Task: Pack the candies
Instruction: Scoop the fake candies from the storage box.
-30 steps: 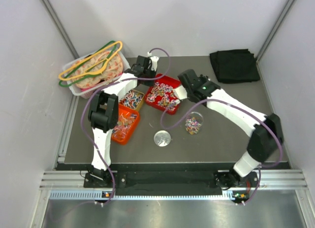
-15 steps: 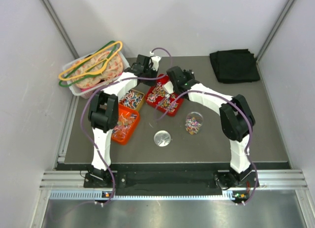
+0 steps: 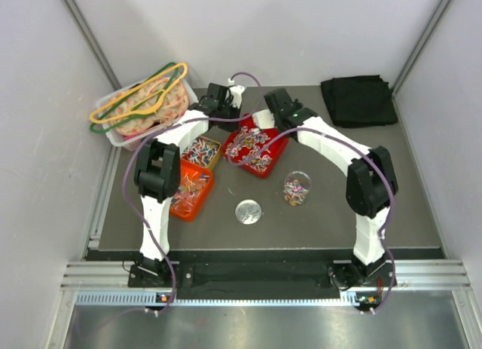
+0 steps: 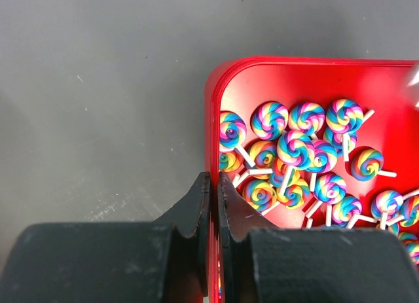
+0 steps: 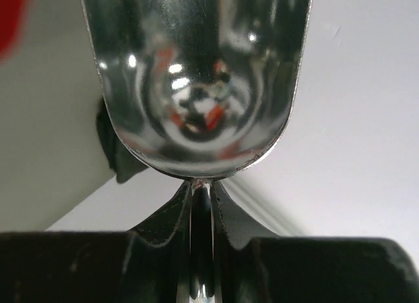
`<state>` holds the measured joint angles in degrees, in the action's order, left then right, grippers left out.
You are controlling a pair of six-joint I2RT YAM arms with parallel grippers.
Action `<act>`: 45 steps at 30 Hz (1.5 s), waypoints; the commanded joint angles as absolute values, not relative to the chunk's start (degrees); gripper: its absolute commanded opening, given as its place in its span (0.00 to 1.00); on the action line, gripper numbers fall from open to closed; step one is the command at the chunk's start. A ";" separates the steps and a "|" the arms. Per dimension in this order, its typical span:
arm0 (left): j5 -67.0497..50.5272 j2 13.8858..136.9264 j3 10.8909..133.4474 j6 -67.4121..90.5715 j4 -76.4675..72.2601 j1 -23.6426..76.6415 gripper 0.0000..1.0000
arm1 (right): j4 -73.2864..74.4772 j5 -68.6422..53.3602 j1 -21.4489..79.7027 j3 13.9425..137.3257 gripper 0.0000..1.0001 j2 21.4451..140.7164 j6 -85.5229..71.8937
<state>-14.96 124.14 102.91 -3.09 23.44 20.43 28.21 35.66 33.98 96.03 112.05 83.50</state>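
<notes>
This is a robotics lab cell, not anyone's home. I work inside a booth of blank pale walls (image 3: 286, 32) with bare metal posts (image 3: 84, 29) running up the corners. My left arm (image 3: 160, 176) and my right arm (image 3: 331, 142) are bolted side by side on an aluminium rail (image 3: 98, 275) at the near edge, with purple cables (image 3: 126, 187) looping loose along them. The table (image 3: 331, 213) is a plain dark mat, and what sits on it is sorted stock: candies (image 4: 294, 149) in a red tray (image 4: 213, 100), more in an orange tray (image 3: 188, 215), a round silver dish and a folded black cloth (image 3: 358, 100).
</notes>
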 commanded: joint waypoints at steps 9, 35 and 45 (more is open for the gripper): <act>-18.11 121.03 105.47 -1.06 20.22 19.86 0.00 | 27.95 37.62 22.86 86.84 0.00 100.37 76.73; -23.82 119.18 104.50 4.13 16.17 18.81 0.00 | 33.05 23.74 21.36 75.32 0.00 100.99 58.02; -23.38 119.71 104.33 3.60 16.61 18.90 0.00 | 37.36 17.05 21.71 79.37 0.00 97.48 54.05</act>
<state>-20.14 124.14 102.91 1.78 20.99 19.18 36.75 20.62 21.52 75.57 102.35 56.66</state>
